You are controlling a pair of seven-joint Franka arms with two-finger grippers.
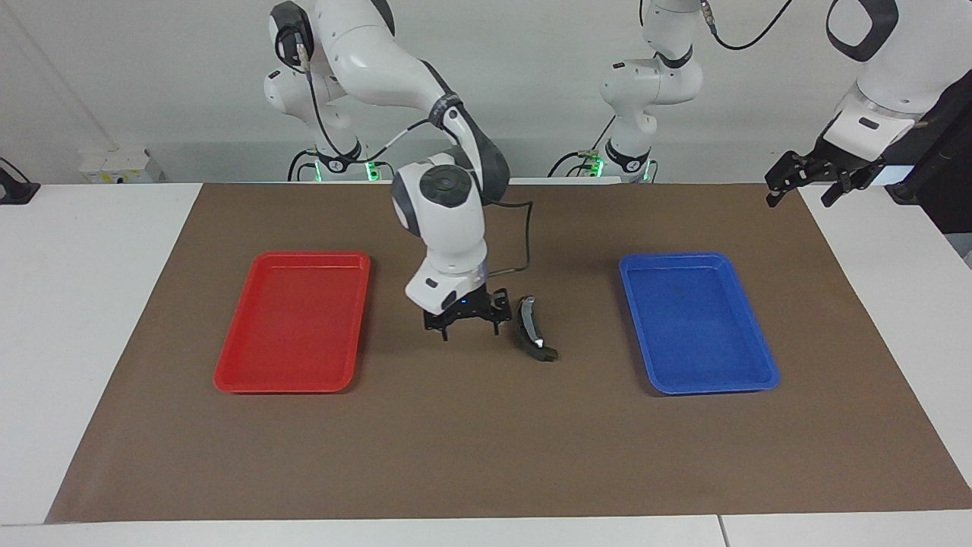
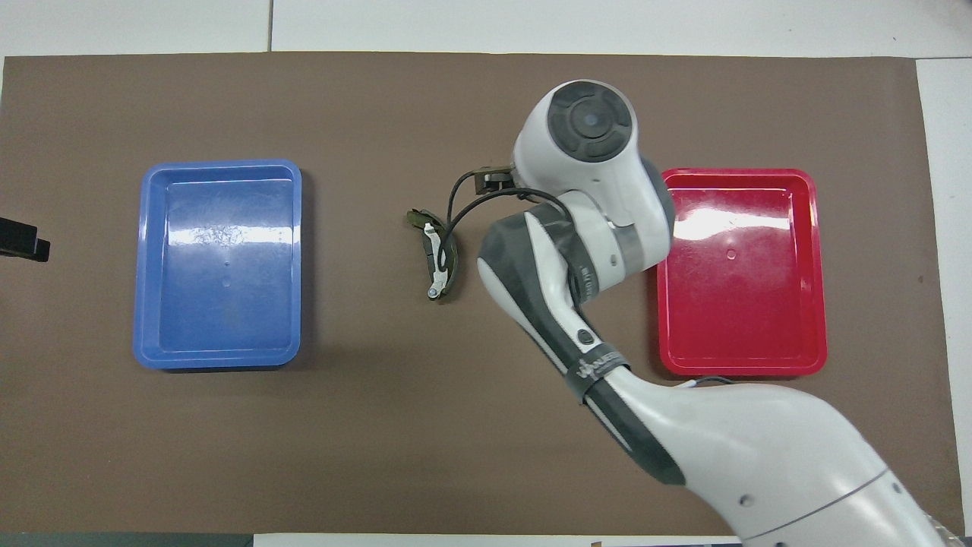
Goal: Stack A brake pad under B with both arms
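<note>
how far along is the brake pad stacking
Looks nearly done: B lies on the mat between the red tray and blue tray, seemingly atop a dark piece. The right pincer hangs open beside it, holding nothing. The left pincer waits open by the mat's corner.

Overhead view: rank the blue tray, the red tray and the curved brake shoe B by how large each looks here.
1. Blue tray and red tray: these look about alike, so no ranking; the right arm also covers part of the red one.
2. B: far smaller, lying on the brown mat between the trays.
</note>
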